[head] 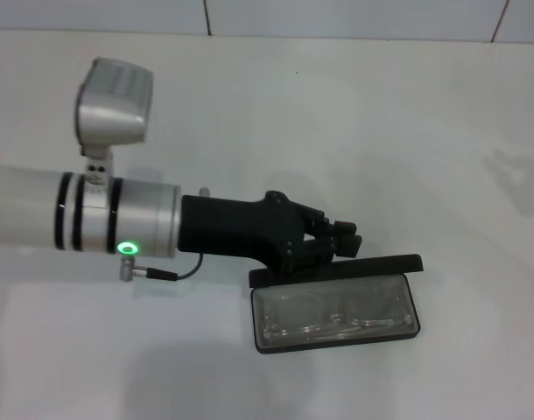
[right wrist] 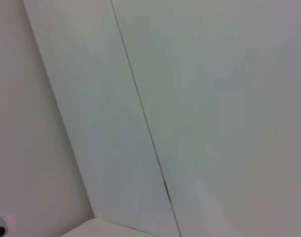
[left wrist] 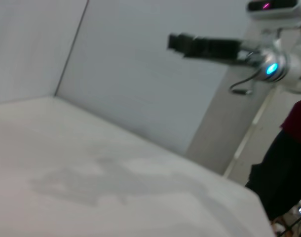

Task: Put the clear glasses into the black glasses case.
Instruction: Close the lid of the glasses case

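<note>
The left arm's black pincer (head: 341, 243), grip state unclear, hovers above the open matte black case (head: 337, 317) holding the transparent glasses (head: 335, 313); nudging could slide it across the white worktop (head: 407, 131).

The black glasses case (head: 337, 302) looks like matt plastic, its tray holding the clear glasses (head: 333, 317), glossy transparent plastic. The left hand (head: 341, 245) is matt black, on a brushed silvery metal arm (head: 118, 214). The white table (head: 381, 131) is smooth and matt.
</note>
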### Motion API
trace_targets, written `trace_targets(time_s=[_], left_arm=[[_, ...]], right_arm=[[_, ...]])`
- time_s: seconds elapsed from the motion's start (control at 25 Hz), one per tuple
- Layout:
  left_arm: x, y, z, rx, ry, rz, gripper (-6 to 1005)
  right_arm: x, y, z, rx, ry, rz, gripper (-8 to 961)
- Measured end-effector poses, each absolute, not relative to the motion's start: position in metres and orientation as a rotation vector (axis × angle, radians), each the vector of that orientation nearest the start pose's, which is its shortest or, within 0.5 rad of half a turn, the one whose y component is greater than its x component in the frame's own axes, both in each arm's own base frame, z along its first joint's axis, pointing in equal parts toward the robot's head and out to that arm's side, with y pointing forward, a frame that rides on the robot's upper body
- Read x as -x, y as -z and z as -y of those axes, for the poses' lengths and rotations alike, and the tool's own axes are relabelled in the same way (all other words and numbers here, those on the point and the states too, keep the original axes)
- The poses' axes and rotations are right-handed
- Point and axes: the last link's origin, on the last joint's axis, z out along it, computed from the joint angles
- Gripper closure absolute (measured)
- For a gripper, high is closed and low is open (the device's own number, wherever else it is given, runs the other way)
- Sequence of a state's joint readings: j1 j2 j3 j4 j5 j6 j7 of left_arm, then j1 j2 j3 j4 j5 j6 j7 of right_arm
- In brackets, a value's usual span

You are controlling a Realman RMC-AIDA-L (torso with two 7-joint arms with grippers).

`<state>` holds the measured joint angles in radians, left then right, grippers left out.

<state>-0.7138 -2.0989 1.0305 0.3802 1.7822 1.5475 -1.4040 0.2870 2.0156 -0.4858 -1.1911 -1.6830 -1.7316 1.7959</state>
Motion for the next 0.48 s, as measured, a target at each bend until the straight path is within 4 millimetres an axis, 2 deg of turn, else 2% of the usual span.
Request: trace_targets(time_s=[0.16,0.48], left_arm=[[0.197,0.088,-0.321,3.042,0.781,0.708,841],[0.200,0.096,-0.319,3.036,0.733,0.728,842]], right_arm=[[-0.272,-0.165,-0.293,2.276,-0.924,-0.667,791],[-0.275,-0.159,-0.293,2.286,-0.945,-0.686,791]])
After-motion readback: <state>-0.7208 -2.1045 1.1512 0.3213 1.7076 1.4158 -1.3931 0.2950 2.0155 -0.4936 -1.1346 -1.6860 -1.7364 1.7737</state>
